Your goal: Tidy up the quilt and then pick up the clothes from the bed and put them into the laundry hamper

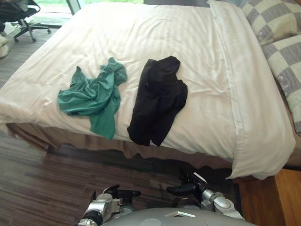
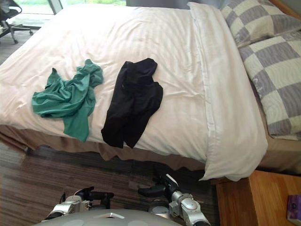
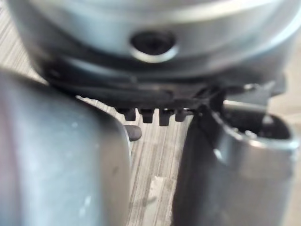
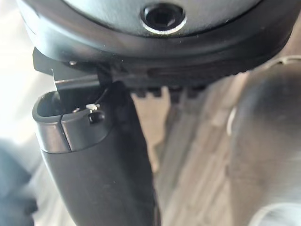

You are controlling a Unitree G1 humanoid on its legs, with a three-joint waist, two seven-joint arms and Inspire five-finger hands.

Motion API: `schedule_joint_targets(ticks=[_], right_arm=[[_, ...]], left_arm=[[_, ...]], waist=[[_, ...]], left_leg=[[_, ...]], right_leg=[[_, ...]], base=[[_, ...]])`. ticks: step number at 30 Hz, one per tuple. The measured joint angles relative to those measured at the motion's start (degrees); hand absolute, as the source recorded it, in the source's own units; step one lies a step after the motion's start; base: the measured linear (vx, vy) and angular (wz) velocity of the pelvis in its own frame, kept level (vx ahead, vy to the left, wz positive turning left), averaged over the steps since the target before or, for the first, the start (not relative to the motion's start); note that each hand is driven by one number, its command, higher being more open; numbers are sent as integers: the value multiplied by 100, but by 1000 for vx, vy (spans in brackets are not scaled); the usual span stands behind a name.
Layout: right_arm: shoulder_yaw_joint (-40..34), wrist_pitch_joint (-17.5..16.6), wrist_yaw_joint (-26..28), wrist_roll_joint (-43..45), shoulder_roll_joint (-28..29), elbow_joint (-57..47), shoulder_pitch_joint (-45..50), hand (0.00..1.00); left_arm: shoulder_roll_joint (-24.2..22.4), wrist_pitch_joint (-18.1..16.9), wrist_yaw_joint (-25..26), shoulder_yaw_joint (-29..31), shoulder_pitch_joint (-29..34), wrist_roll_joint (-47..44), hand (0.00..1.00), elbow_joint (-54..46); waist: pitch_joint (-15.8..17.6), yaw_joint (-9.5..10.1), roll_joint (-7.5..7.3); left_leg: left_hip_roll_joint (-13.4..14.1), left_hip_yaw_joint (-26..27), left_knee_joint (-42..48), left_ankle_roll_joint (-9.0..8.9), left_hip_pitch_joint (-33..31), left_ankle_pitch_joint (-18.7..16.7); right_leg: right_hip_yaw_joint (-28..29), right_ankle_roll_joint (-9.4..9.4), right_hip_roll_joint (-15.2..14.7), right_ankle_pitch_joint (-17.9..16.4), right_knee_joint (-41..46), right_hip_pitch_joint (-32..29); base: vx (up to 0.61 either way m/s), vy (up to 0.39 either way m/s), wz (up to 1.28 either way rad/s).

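A white quilt (image 1: 141,33) lies spread fairly smooth over the bed, its edge ending just short of the pillows. On its near part lie two garments: a crumpled green one (image 1: 94,94) to the left, hanging a little over the bed's front edge, and a black one (image 1: 157,101) beside it on the right. My left hand (image 1: 124,193) and right hand (image 1: 181,189) hang low over the wooden floor, close to my body and well short of the bed. Their fingers are straight, pointing toward each other, and hold nothing. The left wrist view shows the left fingers (image 3: 150,114) over bare floor.
Checked grey-and-cream pillows (image 1: 275,21) lie at the bed's right end. A wooden nightstand (image 2: 263,197) stands at the lower right with a small purple item (image 2: 294,207) on it. An office chair (image 1: 23,14) stands at the far left. Dark plank floor lies between me and the bed.
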Motion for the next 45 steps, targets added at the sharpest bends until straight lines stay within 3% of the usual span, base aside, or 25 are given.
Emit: schedule_joint_targets(ticks=[3,5,10,12,13,14,15,17,18,19,20,21,22,23,24,25,26,27,29,30,32,33,35,36,45], right_arm=[[-365,242,-326,393,275,132,-4,100],[-889,295,-503,675,471,149,20,100],[-1545,359,-719,866,578,232,74,100],[-2070,383,-691,890,530,226,118,100],[-2421,394,-686,884,476,251,132,100],[-2554,395,-691,884,422,296,155,100],[-2718,383,-687,879,227,332,242,100],[-2794,350,-688,830,-149,346,342,100],[-2867,315,-688,827,-322,391,418,100],[-2975,306,-689,827,-357,469,477,100],[-3008,301,-678,822,-331,518,522,100],[-3057,298,-663,805,-231,637,581,100],[-3047,298,-635,630,-21,664,595,100],[-3047,283,-587,584,87,645,624,100],[-3034,229,-535,524,215,602,694,100],[-2968,187,-554,365,232,602,654,100],[-2833,154,-538,278,200,596,587,100],[-2639,108,-519,78,186,583,490,100],[-2125,-97,-395,-324,215,475,340,100],[-2000,-109,-341,-374,250,442,319,100],[-1733,-217,-57,-536,307,361,254,100],[-1706,-223,-65,-523,305,354,254,100],[-1704,-212,-171,-387,240,362,264,100],[-1484,40,-586,260,438,579,286,100],[-1495,76,-553,453,446,625,298,100]], left_arm=[[-11,-123,83,-3,14,-62,100,10],[14,-241,237,-23,-10,-146,100,22],[54,-490,341,11,-21,-491,100,137],[71,-543,328,153,-61,-610,100,239],[97,-604,331,309,-77,-720,100,311],[117,-623,334,368,-97,-758,100,343],[125,-666,343,467,-29,-830,100,412],[99,-727,375,568,-4,-1056,100,530],[70,-726,366,594,12,-1254,100,577],[53,-724,336,601,6,-1381,100,574],[51,-721,308,602,5,-1447,100,572],[53,-718,244,597,3,-1470,100,559],[66,-709,208,600,14,-1484,100,506],[75,-683,202,585,15,-1483,100,472],[62,-690,214,529,81,-1418,100,443],[43,-694,222,456,79,-1369,100,434],[39,-696,227,421,79,-1327,100,436],[43,-716,239,390,71,-1320,100,437],[55,-708,243,255,44,-1312,100,437],[59,-694,239,216,28,-1288,100,438],[41,-512,187,80,-106,-936,100,434],[34,-457,163,61,-151,-892,100,438],[-11,-405,68,9,-175,-757,100,425],[106,-342,26,4,-175,-705,100,627],[102,-342,32,3,-173,-725,100,669]], waist=[[0,48,-31],[41,-109,-106],[177,-97,-95],[276,-144,-98],[321,-192,-105],[325,-253,-100],[330,-311,-106],[324,-403,-47],[318,-463,45],[326,-552,75],[320,-615,85],[309,-658,137],[385,-595,34],[385,-562,23],[367,-502,20],[349,-354,98],[332,-234,166],[324,-207,139],[299,-206,120],[297,-217,116],[259,-264,30],[274,-256,38],[277,-193,150],[82,-110,-200],[89,-108,-188]], left_leg=[[-88,50,68,4,-38,18],[-184,833,778,141,-413,-69],[-157,1188,1242,222,-370,-199],[-40,1531,1448,194,-435,-492],[162,1743,2061,247,-621,-876],[293,1753,2302,280,-633,-971],[479,1613,2630,273,-621,-1073],[575,1254,2818,203,-547,-1039],[590,1088,2719,182,-493,-754],[419,1026,2489,-133,-487,-1027],[368,1031,2376,-241,-493,-1161],[315,1051,2229,-454,-498,-1394],[205,1067,2337,-421,-515,-1438],[178,1067,2381,-362,-533,-1484],[156,1116,2423,-254,-592,-1556],[209,1339,2265,-142,-564,-1512],[228,1555,1991,-17,-492,-1380],[198,1699,1716,87,-393,-1208],[122,1766,1207,208,-313,-883],[73,1741,1093,240,-312,-786],[-260,1413,758,392,-420,-483],[-335,1323,734,417,-435,-446],[-472,1078,524,427,-302,-278],[-388,951,-446,320,226,251],[-381,962,-447,305,394,223]], right_leg=[[-21,45,-84,29,-69,41],[-190,101,-333,59,-104,146],[1,92,-483,-40,264,146],[243,-14,-615,-268,787,-243],[453,-57,-732,-391,1169,-513],[597,-40,-775,-428,1304,-635],[901,64,-900,-512,1577,-899],[1362,184,-1053,-580,1923,-1342],[1533,333,-1117,-549,2014,-1546],[1603,510,-1207,-448,1936,-1667],[1573,643,-1273,-349,1827,-1657],[1446,846,-1394,-42,1489,-1535],[1349,984,-1515,417,901,-1217],[1283,991,-1516,695,553,-1017],[1208,865,-1494,1345,11,-807],[1125,446,-1356,2188,-447,-850],[819,33,-1261,2695,-748,-930],[361,13,-1179,2686,-657,-964],[-64,64,-711,2046,-322,-854],[10,98,-563,1746,-257,-812],[577,70,-135,582,-20,-632],[751,-15,-69,401,-17,-578],[855,-124,-47,301,47,-470],[739,-96,144,379,-157,-192],[727,-88,156,398,-271,12]], base=[[-14,47,9],[-7,99,39],[-47,79,-10],[-158,105,-54],[-162,119,-58],[-187,153,-85],[-150,213,-97],[-128,312,-86],[-74,426,-39],[-59,436,-11],[-54,554,36],[-50,453,41],[-46,453,29],[-33,348,1],[-119,542,-34],[-141,535,-69],[-156,483,-92],[-100,300,-70],[-96,286,-25],[-80,203,27],[-71,93,77],[-85,29,94],[-68,26,56],[-17,11,10],[0,0,0]])
